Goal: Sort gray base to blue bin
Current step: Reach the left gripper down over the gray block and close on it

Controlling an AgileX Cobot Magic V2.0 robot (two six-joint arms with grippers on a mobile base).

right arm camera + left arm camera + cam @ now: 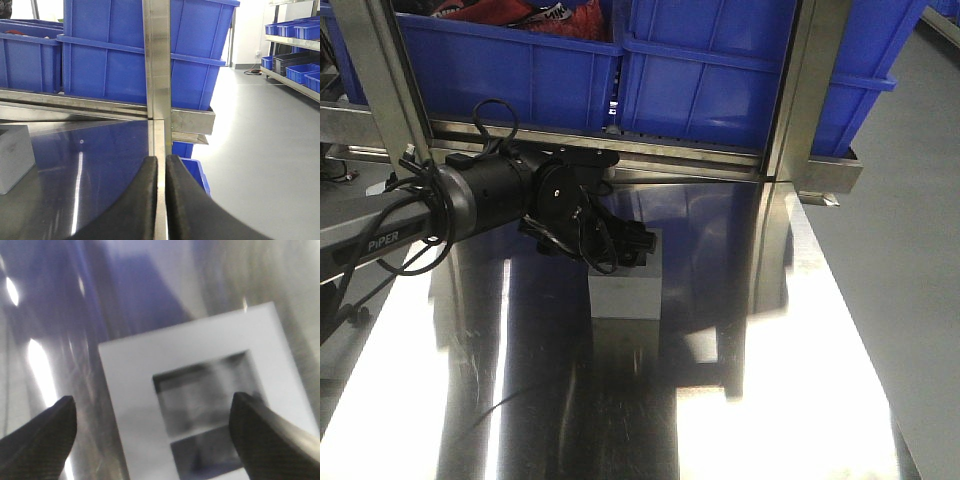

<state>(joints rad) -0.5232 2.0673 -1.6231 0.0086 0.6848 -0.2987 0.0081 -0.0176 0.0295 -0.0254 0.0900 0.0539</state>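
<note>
Glossy black cylindrical joint (pixel 485 200) on the left arm. Left of the joint, a grey link (pixel 365 232) bears white "PIPER" lettering (pixel 385 243); black cables (pixel 415 175) loop around the joint. The right gripper (pixel 153 407) has dark, tapered, fine-weave fingers (pixel 40 440). The left gripper has smooth, rounded, matte-black fingers (pixel 140 200).

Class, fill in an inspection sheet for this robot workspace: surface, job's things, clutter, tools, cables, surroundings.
Surface: shiny steel table, strong reflections.
Job's things: gray base standing on the table, square opening facing up; blue bin on the rack behind it.
Clutter: nothing seen on the table.
Tools: left tool open above the base, not gripping; right tool shut, empty.
Cables: black cables looped around the left arm.
Surroundings: steel rack post, gray floor, shelves holding more blue bins.
</note>
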